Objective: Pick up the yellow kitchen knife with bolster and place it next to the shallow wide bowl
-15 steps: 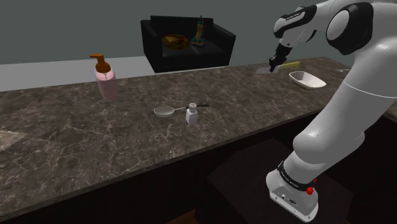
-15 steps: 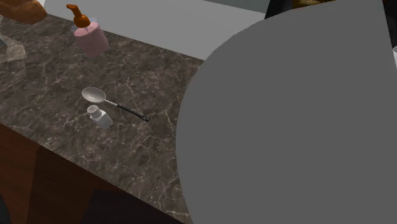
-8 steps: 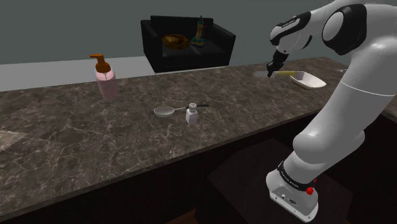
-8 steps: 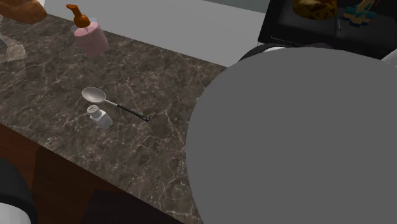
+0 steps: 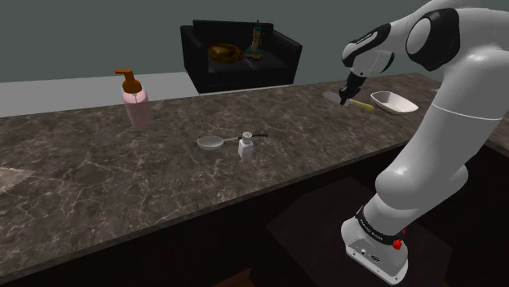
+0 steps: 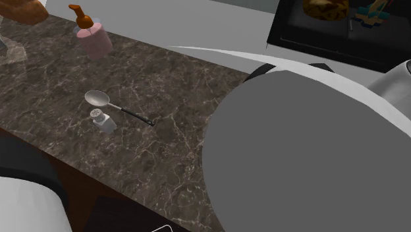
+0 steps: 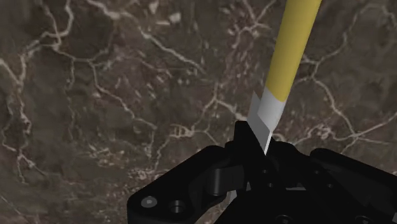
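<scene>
- The gripper (image 5: 348, 98) drops a little, to low over the counter (image 5: 163, 163), just beside the bowl.
- The knife (image 5: 365, 105) it clasps comes down with it; its yellow handle now reaches toward the bowl, near its rim.
- In the second exterior view the arm (image 6: 296, 151) uncovers more counter and the sofa (image 6: 329, 33).

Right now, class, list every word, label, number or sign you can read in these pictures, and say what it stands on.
Pale marking on the dark band at the arm's base: too small to read.
No text on the knife, bowl, soap dispenser or shaker.
</scene>
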Robot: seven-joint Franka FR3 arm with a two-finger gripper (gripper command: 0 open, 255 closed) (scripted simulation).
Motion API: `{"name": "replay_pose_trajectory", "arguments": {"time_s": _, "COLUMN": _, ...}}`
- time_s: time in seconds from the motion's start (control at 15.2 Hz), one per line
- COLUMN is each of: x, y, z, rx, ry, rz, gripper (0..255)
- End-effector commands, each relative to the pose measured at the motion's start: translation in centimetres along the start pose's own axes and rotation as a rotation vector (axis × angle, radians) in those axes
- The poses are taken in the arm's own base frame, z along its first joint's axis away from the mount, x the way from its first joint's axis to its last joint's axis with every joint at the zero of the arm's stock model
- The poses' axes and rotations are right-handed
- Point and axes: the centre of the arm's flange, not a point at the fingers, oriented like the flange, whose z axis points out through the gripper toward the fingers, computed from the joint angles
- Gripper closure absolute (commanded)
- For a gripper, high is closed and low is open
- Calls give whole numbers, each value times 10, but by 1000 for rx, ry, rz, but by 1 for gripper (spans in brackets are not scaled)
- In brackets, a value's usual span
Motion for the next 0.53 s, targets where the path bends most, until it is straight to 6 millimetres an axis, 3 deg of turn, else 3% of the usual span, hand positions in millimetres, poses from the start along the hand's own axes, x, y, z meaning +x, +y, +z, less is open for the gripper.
{"name": "replay_pose_trajectory", "arguments": {"time_s": 0.0, "x": 0, "y": 0, "z": 2, "rx": 0, "ry": 0, "rz": 0, "gripper": 255}}
{"name": "replay_pose_trajectory", "arguments": {"time_s": 0.33, "x": 0, "y": 0, "z": 2, "rx": 0, "ry": 0, "rz": 0, "gripper": 255}}
{"name": "replay_pose_trajectory", "arguments": {"time_s": 0.4, "x": 0, "y": 0, "z": 2, "rx": 0, "ry": 0, "rz": 0, "gripper": 0}}
{"name": "replay_pose_trajectory", "arguments": {"time_s": 0.46, "x": 0, "y": 0, "z": 2, "rx": 0, "ry": 0, "rz": 0, "gripper": 0}}
